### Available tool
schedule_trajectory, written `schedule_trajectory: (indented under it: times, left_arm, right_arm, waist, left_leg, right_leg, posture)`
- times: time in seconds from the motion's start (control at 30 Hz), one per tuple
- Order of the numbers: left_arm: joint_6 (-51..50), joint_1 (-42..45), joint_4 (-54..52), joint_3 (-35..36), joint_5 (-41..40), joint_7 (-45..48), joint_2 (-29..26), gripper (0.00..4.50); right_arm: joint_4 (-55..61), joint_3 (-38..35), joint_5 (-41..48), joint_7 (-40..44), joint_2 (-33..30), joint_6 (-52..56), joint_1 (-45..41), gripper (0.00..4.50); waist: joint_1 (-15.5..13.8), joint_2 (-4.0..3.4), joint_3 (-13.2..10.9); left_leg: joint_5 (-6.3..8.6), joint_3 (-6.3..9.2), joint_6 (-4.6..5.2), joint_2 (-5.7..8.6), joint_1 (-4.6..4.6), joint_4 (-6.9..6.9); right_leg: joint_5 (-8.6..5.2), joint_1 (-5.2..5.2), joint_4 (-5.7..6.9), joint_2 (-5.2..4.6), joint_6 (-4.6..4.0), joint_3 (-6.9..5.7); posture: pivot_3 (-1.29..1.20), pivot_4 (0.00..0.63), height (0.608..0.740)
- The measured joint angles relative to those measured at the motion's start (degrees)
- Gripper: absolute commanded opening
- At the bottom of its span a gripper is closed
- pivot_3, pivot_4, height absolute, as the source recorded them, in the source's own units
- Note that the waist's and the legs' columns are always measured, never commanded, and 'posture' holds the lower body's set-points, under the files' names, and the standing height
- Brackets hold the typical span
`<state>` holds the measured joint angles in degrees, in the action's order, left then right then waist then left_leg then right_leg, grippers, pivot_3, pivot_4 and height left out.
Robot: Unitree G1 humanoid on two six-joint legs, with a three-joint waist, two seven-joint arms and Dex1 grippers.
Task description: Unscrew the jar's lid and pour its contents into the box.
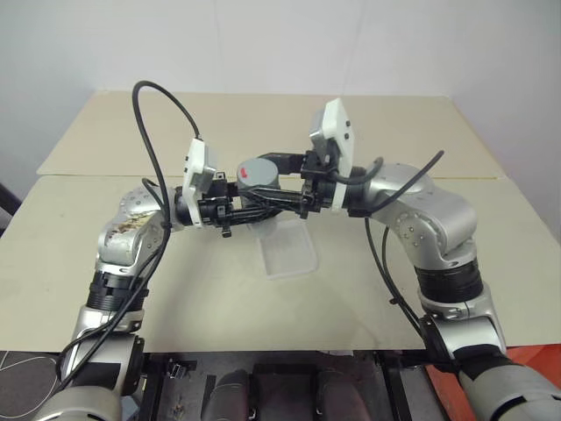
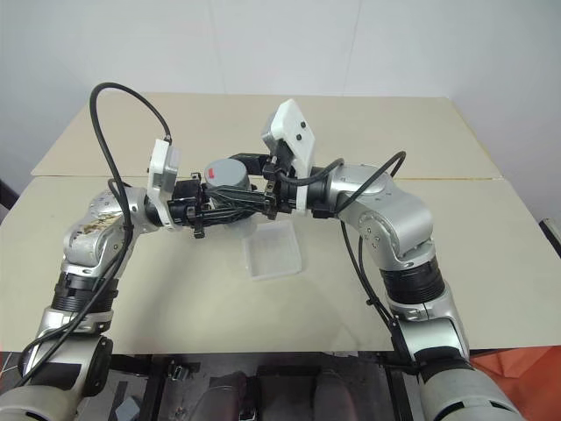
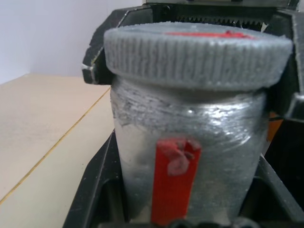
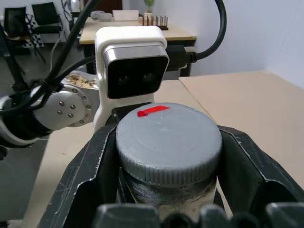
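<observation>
From my remote station I see both arms raised and meeting above the beige surface [image 1: 131,289]. On the left, my left gripper [image 1: 235,209] reaches in level from that side, its fingers [image 3: 97,190] closed around the body of the jar [image 3: 190,156], a silvery cylinder with a red strip down its side. The jar is held upright in the air, between the two wrists. Its ribbed grey lid [image 4: 168,140], marked with a small red dash, is still on. From the right, my right gripper [image 4: 166,161] comes in level, and its black fingers [image 4: 83,175] are closing on the lid's rim from both sides. Below the jar, the translucent white box [image 2: 272,250] rests on the surface.
</observation>
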<state>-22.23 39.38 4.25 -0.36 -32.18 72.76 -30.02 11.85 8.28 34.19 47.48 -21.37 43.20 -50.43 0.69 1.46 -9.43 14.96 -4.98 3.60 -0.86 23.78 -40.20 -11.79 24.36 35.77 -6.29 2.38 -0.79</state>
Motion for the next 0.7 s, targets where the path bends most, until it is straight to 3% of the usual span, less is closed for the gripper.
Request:
schedule_trajectory:
  times: [0.27,0.33,0.43,0.6,0.7]
  left_arm:
    - [-0.66,3.38,-0.25,-2.77,-4.18,15.09,-2.16,1.93]
    - [-1.94,3.63,-1.96,-4.58,-5.84,16.2,-3.82,1.93]
    - [-2.05,3.24,-2.42,-5.48,-6.55,16.26,-5.83,1.93]
    - [-1.68,2.61,-2.23,-3.68,-7.58,17.77,-6.3,1.93]
    - [-1.36,2.45,-2.11,-1.66,-7.32,16.45,-6.37,1.93]
  right_arm:
    - [-6.47,0.26,3.58,21.74,-2.56,-4.39,-4.24,2.75]
    - [-11.98,1.41,3.53,30.01,-2.14,-7.64,-6.58,2.75]
    - [-18.75,2.61,2.38,35.43,0.3,-12.59,-8.23,2.75]
    - [-22.39,2.89,0.1,37.74,1.13,-16.72,-8.59,4.42]
    - [-19.41,1.19,-0.38,33.63,-0.09,-16.58,-5.78,4.47]
  waist:
    - [0.05,0.0,0.0]
    - [0.25,0.0,0.0]
    - [0.53,-0.01,-0.01]
    - [0.0,-0.03,-0.03]
    - [-0.36,-0.03,-0.03]
  left_leg:
    - [0.04,-0.01,0.07,0.02,-0.01,-0.01]
    - [0.05,-0.01,0.08,0.01,-0.02,-0.01]
    - [0.03,-0.01,0.06,0.0,-0.03,0.0]
    - [-0.02,0.0,-0.04,-0.05,0.04,-0.03]
    - [-0.05,0.04,-0.08,-0.03,0.04,-0.05]
  right_leg:
    - [-0.01,0.0,-0.01,0.04,0.01,0.01]
    - [-0.01,0.0,0.0,0.06,0.01,0.04]
    - [-0.01,0.04,0.04,0.1,0.0,0.06]
    - [-0.01,0.07,0.01,0.07,0.0,0.02]
    - [-0.01,0.02,0.0,0.02,0.0,-0.02]
  posture:
    - [0.0,0.15,0.74]
    - [0.0,0.15,0.74]
    - [0.0,0.15,0.74]
    - [0.0,0.15,0.74]
    - [0.0,0.15,0.74]
